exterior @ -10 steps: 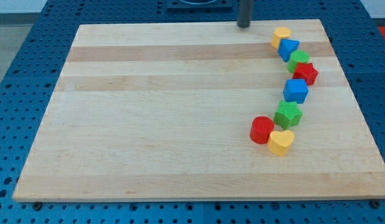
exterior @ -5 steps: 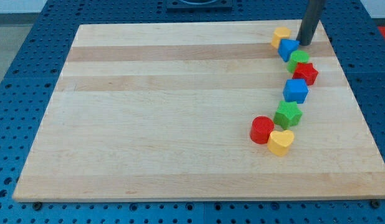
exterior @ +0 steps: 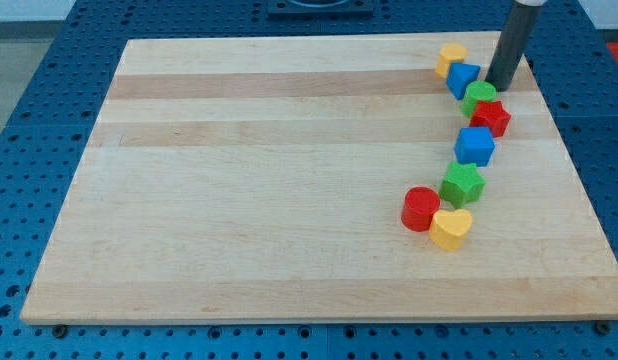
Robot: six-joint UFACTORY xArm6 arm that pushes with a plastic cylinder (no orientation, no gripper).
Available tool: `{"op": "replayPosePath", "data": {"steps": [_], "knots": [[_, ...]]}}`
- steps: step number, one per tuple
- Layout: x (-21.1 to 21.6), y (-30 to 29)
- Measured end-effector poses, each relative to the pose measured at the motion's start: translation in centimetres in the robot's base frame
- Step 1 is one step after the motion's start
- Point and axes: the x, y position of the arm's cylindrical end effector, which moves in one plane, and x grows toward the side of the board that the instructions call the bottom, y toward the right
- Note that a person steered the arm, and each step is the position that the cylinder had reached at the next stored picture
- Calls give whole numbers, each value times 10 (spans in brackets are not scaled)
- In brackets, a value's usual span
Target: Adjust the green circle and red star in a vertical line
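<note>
The green circle [exterior: 479, 97] sits near the board's top right, with the red star [exterior: 491, 118] touching it just below and slightly to the right. My tip [exterior: 500, 84] stands right of and slightly above the green circle, close to it, and right of a blue block [exterior: 463, 78].
A yellow hexagon [exterior: 451, 57] lies above the blue block. Below the red star are a blue cube [exterior: 475, 145], a green star [exterior: 462, 184], a red cylinder [exterior: 421, 209] and a yellow heart [exterior: 450, 228]. The wooden board [exterior: 289, 180] has its right edge near these blocks.
My rod moved from the board's top edge rightward and down to beside the green circle. No block has visibly shifted.
</note>
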Motion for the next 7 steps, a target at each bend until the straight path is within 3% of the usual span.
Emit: {"op": "replayPosePath", "data": {"steps": [2, 7], "knots": [[19, 35], [22, -12]]}}
